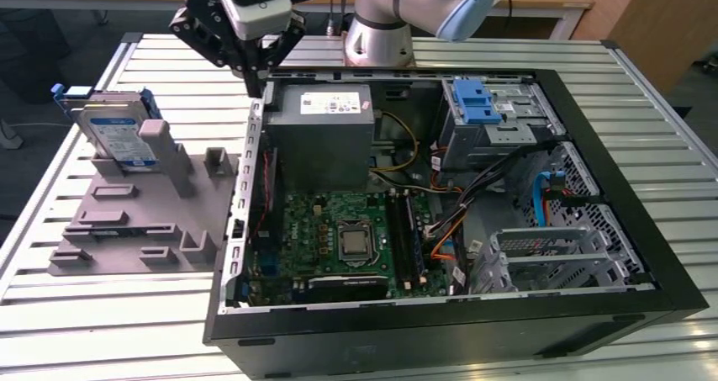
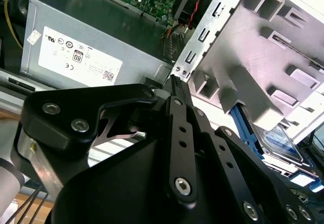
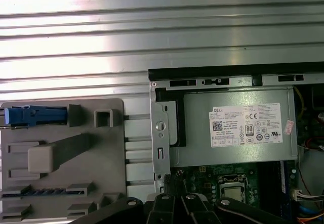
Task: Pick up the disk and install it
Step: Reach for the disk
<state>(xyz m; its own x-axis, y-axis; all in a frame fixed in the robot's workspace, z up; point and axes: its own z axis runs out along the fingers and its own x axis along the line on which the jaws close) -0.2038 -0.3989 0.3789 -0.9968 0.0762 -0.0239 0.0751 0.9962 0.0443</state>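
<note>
Your jaws are drawn together with nothing between them. In the exterior view their tips point down over the far end of the computer case's [image 1: 449, 347] side wall, close to the corner of the power supply [image 1: 325, 133]. The second wrist view shows the same thing: the tips sit just above that perforated metal wall [image 2: 202, 37], with the power supply [image 2: 91, 52] to one side and the grey fixture [image 2: 263, 47] to the other. So you are hovering on the boundary between the case and the fixture, touching neither.

The disk [image 1: 118, 135] has not been picked up. It stands on edge in a slot at the far corner of the grey fixture [image 1: 134, 230], on the exterior view's left and well apart from the jaws. The first wrist view looks down on it and shows the top edge of its blue bracket [image 3: 38, 116]. Standing upright like that probably leaves both flat faces free for a pinch from above, and the slot keeps the disk from tipping.

The case lies on its side on the slatted desk [image 1: 113, 330] with its cover off, so the interior faces upward. The silver drive cage with the blue latch [image 1: 488, 108] sits in the far corner on the exterior view's right. I judge the empty open metal cage at the case's near right to be where the disk belongs.
</note>
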